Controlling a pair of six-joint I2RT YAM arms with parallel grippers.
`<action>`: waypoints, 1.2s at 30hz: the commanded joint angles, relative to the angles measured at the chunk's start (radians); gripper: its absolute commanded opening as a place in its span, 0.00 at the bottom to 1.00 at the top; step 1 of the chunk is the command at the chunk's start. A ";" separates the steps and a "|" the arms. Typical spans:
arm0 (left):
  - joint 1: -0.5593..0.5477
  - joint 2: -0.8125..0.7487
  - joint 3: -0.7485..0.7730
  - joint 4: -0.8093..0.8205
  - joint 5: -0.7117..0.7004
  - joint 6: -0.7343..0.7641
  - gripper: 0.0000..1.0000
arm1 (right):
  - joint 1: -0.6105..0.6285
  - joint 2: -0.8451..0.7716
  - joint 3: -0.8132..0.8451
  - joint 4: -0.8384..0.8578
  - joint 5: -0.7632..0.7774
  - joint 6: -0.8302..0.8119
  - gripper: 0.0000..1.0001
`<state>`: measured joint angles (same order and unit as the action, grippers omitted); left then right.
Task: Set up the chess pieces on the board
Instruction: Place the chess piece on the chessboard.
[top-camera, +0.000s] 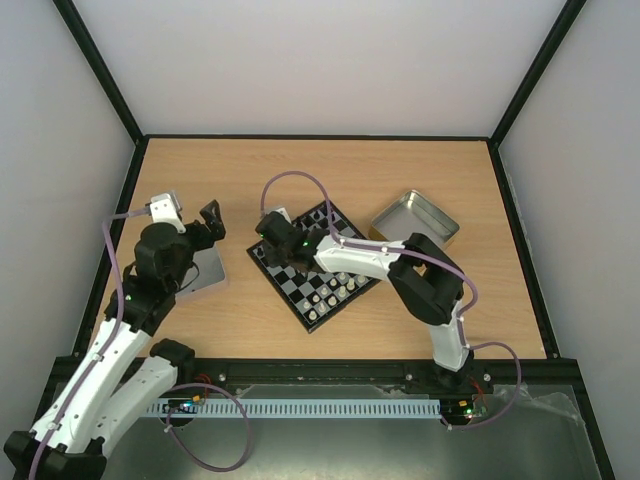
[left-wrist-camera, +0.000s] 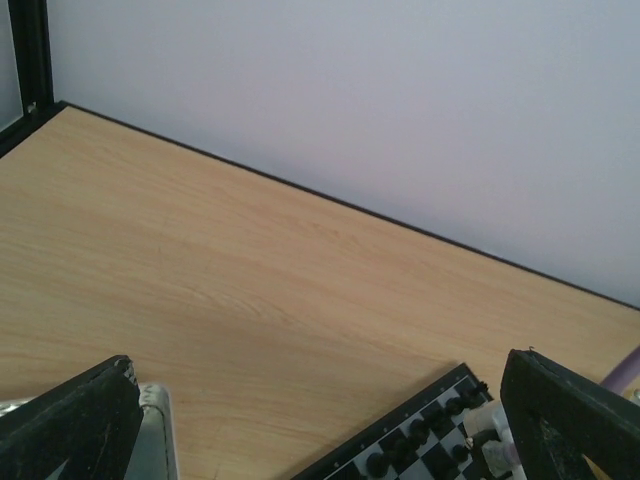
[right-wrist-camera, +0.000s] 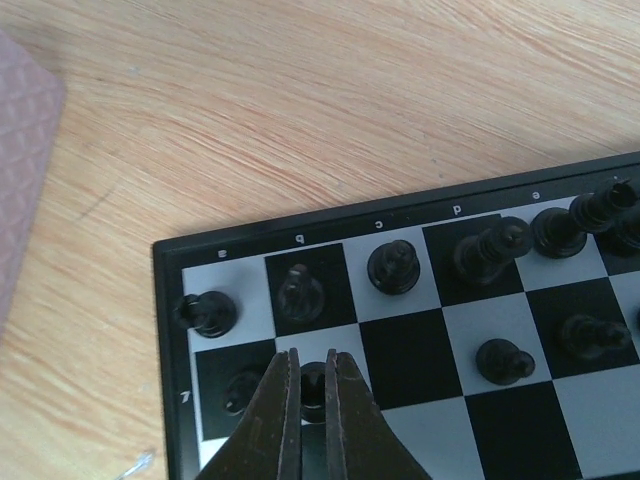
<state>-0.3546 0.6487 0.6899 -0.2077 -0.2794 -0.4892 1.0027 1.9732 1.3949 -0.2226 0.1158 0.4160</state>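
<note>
Tapered right claw (right-wrist-camera: 312, 358) around black chessman (right-wrist-camera: 312, 385)

Your white-and-black left arm (top-camera: 120, 330) rises from its base at the near left and leans forward, elbow bent. Its black two-finger left gripper (top-camera: 205, 228) stands wide open, the fingers (left-wrist-camera: 70, 425) far apart at the two lower corners of the wrist view. Your white-and-black right arm (top-camera: 370, 258) reaches forward and across to the left, forearm low. The black two-finger right gripper (right-wrist-camera: 313, 372) points down, its fingers (right-wrist-camera: 270, 430) closed to a thin slit.
</note>
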 joint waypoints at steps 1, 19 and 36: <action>0.023 0.011 0.007 -0.037 0.025 0.016 0.99 | 0.002 0.053 0.051 -0.030 0.055 -0.018 0.03; 0.109 0.050 -0.016 -0.019 0.131 -0.001 0.99 | 0.003 0.122 0.082 -0.078 0.005 -0.013 0.09; 0.151 0.061 0.009 -0.066 0.183 -0.021 0.99 | 0.003 0.017 0.081 -0.092 0.013 0.014 0.33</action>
<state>-0.2176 0.7036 0.6849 -0.2401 -0.1165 -0.5007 1.0019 2.0892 1.4525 -0.2874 0.1040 0.4110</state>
